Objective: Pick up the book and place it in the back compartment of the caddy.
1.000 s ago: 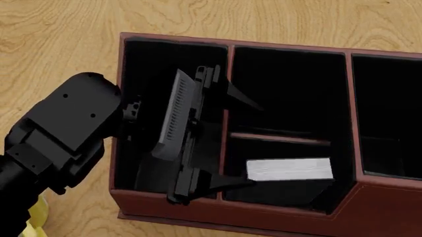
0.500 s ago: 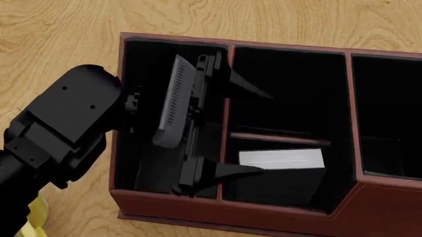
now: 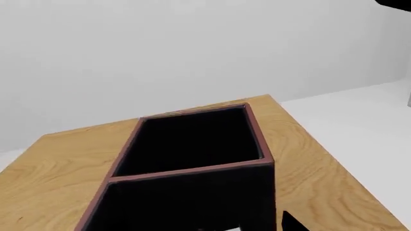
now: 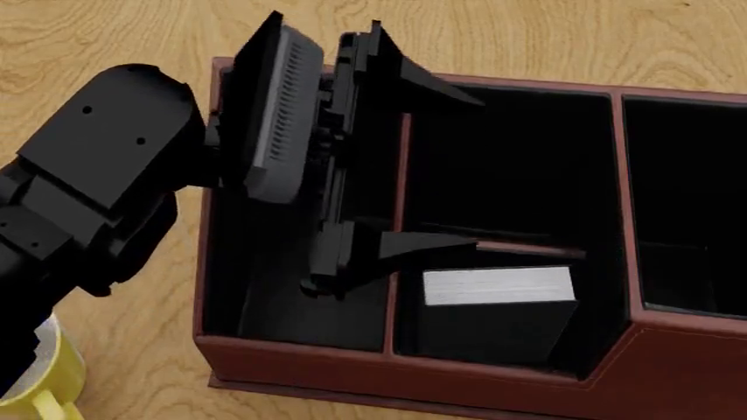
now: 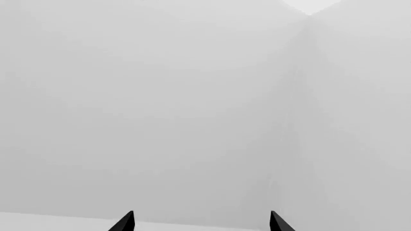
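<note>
Since last frame our left hand [image 4: 450, 166] rose, fingers spread, empty; book [image 4: 499, 287] rests in caddy [image 4: 408, 381] front compartment [image 4: 491, 306]. We should withdraw straight up, clear of walls.

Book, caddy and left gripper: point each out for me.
book [image 4: 499, 286]: head view, white page block.
caddy [image 4: 513, 378]: head view, near red outer wall.
left gripper [image 4: 461, 166]: head view, midway between fingertips.

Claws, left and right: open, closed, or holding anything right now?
Left claw: open, holding nothing; the book sits in the caddy.
Right claw: open, nothing between its tips.
</note>
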Robot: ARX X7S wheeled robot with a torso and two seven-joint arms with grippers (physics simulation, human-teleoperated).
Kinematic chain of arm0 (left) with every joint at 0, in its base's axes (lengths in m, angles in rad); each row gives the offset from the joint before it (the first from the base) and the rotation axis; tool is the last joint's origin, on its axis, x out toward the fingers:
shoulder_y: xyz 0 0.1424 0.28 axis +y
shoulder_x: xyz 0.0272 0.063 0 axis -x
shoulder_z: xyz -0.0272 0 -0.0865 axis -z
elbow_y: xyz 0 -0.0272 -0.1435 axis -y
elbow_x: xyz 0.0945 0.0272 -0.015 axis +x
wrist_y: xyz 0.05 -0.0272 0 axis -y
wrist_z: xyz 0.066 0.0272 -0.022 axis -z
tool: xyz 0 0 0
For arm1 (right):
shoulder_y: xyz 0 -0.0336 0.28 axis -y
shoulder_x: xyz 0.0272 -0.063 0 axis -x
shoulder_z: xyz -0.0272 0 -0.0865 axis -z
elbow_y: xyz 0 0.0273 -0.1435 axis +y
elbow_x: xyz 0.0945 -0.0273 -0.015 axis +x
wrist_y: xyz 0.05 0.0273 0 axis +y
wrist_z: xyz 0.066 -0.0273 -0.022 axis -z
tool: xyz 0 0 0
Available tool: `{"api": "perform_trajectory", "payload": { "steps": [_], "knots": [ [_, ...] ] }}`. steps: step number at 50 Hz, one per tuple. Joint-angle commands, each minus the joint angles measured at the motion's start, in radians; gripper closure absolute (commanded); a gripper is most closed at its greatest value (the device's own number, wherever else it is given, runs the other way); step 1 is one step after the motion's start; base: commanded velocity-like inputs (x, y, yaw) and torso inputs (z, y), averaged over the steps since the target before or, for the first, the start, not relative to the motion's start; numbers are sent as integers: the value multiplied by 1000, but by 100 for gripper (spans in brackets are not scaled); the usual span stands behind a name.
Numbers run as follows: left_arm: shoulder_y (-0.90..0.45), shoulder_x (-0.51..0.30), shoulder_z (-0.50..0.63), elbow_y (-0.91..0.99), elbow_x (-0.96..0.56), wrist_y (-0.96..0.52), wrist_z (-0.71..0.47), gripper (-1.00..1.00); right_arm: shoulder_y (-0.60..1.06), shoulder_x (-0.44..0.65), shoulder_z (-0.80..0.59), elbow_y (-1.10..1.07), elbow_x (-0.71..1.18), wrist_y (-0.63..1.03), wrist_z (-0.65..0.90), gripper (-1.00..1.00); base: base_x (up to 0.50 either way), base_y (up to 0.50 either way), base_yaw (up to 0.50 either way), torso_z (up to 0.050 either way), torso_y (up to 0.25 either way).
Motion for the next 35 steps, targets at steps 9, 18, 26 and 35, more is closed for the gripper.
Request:
{"api": "perform_trajectory", "payload": {
  "steps": [9, 18, 26, 35],
  "knots": [
    [-68, -124, -34, 203, -37, -17, -107, -100, 16, 3, -21, -3, 2, -2, 9, -100, 0, 0, 0, 0, 0],
    [-96, -202, -39, 332, -38, -42, -206, -100, 22, 2, -30, 0, -1, -6, 8, -100, 0, 0, 0, 0, 0],
    [-110, -270, -43, 442, -36, -59, -285, -100, 24, 6, -23, -6, 8, -4, 13, -100, 0, 0, 0, 0, 0],
    [-119, -367, -52, 593, -41, -81, -402, -100, 24, 10, -13, -15, 18, -2, 16, -100, 0, 0, 0, 0, 0]
  ]
}}
